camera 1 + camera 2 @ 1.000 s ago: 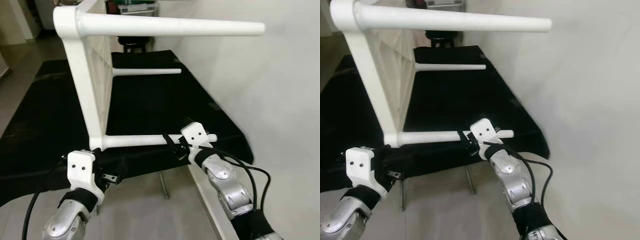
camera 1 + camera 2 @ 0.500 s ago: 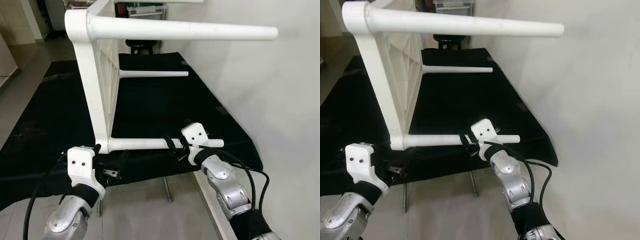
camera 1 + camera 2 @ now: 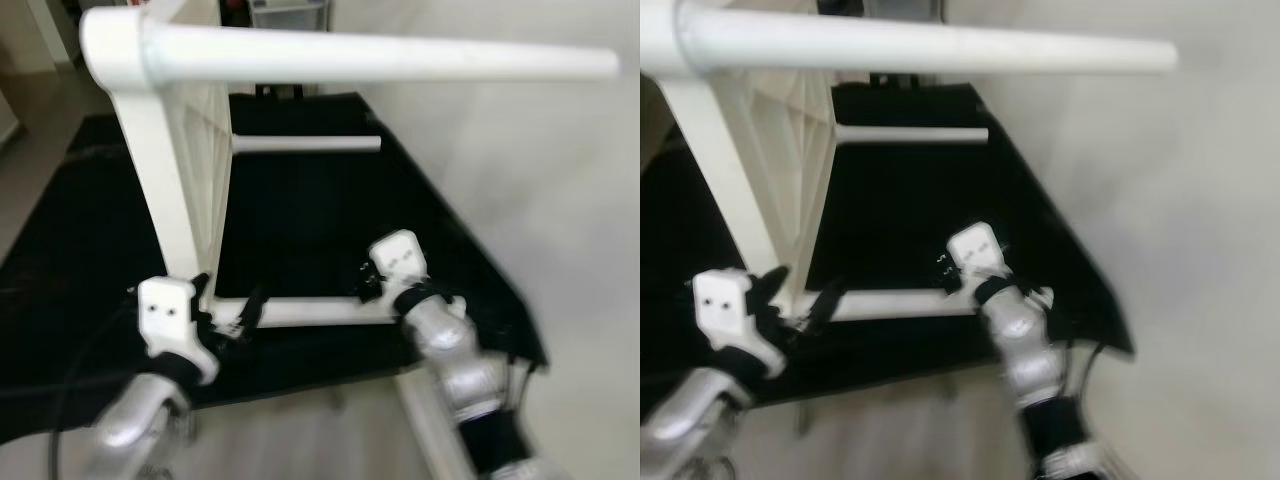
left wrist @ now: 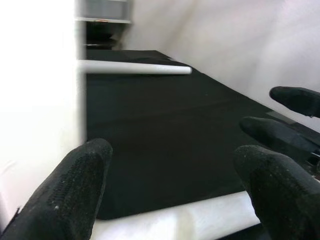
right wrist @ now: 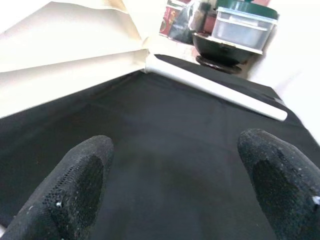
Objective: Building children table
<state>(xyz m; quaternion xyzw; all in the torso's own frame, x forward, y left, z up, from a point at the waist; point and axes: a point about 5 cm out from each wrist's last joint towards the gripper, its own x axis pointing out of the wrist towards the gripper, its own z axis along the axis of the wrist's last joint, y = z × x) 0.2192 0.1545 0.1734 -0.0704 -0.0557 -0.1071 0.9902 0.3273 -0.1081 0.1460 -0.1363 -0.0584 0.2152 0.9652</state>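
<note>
Presently the children's table lies on its side on the black mat. Left gripper, fingers spread, straddles the lower leg at 7 o'clock; right gripper likewise spread at 5 o'clock. Risk: unsecured, the table may tip.

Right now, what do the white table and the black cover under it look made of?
White table: looks like moulded plastic with a matte white finish; the underside has thin moulded ribs and the round legs are seamless. Painted wood can't be ruled out.

Black cover: seems to be cloth or felt, matte, with no shine.
</note>
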